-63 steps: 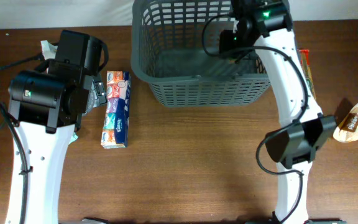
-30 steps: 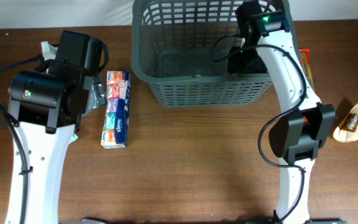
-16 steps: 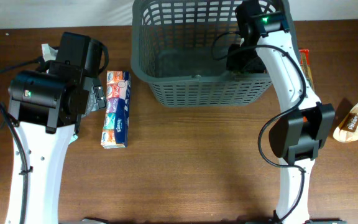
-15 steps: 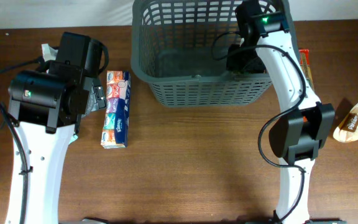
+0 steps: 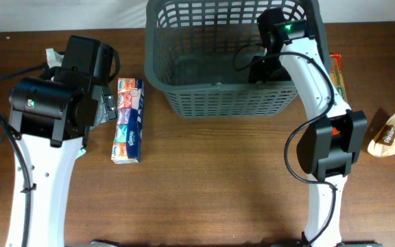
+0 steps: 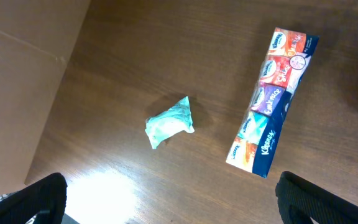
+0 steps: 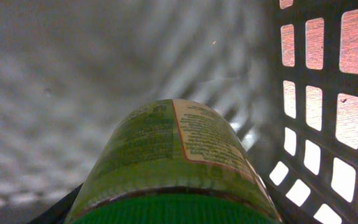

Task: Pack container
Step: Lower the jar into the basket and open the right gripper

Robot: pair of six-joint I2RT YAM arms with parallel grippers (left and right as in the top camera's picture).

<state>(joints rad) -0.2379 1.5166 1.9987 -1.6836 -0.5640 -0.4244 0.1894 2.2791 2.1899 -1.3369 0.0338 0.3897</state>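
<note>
The container (image 5: pixel 221 96) is a large dark grey lattice basket at the back middle of the table. My right gripper (image 5: pixel 260 65) reaches down inside its right side. In the right wrist view the gripper (image 7: pixel 174 214) is shut on a green-capped bottle (image 7: pixel 166 155) with a green and white label, held close to the basket floor and next to the lattice wall (image 7: pixel 328 112). The bottle is hidden in the overhead view. My left gripper (image 6: pixel 179 205) is open and empty above the table, left of the basket.
A multicolour tissue pack (image 5: pixel 127 120) lies left of the basket, also in the left wrist view (image 6: pixel 272 99). A crumpled teal wrapper (image 6: pixel 169 122) lies beside it. A snack bag (image 5: pixel 391 136) and a flat packet (image 5: pixel 337 72) lie right of the basket.
My right arm has turned and sunk lower into the basket's right side with the bottle. The left arm has not moved.
</note>
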